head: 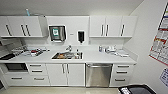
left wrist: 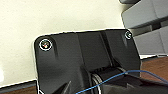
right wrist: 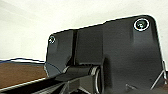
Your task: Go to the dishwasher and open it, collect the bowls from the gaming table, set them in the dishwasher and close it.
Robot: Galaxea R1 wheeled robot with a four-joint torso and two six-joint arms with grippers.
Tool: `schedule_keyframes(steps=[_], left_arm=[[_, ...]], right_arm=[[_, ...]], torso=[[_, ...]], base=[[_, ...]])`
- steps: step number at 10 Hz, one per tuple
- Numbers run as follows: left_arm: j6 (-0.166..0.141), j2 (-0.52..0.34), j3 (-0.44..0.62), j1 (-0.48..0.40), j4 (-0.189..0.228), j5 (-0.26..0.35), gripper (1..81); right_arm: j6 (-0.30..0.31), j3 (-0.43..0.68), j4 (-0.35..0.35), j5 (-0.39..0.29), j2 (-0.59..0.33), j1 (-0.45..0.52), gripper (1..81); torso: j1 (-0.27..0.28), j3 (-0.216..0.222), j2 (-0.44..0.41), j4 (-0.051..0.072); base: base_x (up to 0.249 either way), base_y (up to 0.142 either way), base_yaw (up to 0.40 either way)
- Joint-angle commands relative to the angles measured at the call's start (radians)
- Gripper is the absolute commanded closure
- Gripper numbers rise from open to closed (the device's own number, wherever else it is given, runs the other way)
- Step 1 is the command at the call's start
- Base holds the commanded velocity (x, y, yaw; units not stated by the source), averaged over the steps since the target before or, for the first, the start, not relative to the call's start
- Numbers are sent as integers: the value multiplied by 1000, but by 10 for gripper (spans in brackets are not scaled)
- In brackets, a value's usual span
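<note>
The dishwasher [head: 98, 75] is a stainless-steel unit with a long bar handle, set under the white counter to the right of the sink, and its door is closed. It stands ahead of me and a little to the right in the head view. The bowls and the gaming table are out of view. Both wrist views look past the robot's dark plate at a pale wall and a strip of brown floor.
A white kitchenette runs across the head view: counter [head: 95, 58], sink [head: 66, 55] with dishes, wall cabinets [head: 110, 26], drawers [head: 121, 75], a microwave [head: 16, 67] at lower left. A white wall with posters [head: 160, 45] closes the right side. A dark bin [head: 136, 89] sits at lower right.
</note>
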Motion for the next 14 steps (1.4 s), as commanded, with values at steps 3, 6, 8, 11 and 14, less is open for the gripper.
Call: schedule_keyframes(steps=[3, 6, 8, 11, 14], left_arm=[[6, -15, 6, -63, -12, 57, 10], [7, -16, 7, -61, -12, 57, 10], [7, -16, 7, -60, -10, 57, 10], [7, -16, 9, -60, -12, 57, 10], [7, -16, 7, -60, -12, 57, 10]], right_arm=[[-3, 7, 10, -46, -8, 56, 10], [-3, 7, 11, -45, -6, 51, 10], [-3, 7, 11, -43, -8, 48, 10], [-3, 7, 13, -43, -5, 48, 10], [-3, 7, 11, -43, -3, 48, 10]], torso=[[0, 0, 0, 0], [0, 0, 0, 0], [0, 0, 0, 0], [0, 0, 0, 0], [0, 0, 0, 0]], base=[[99, 0, 0], [99, 0, 0], [99, 0, 0], [99, 0, 0], [99, 0, 0]])
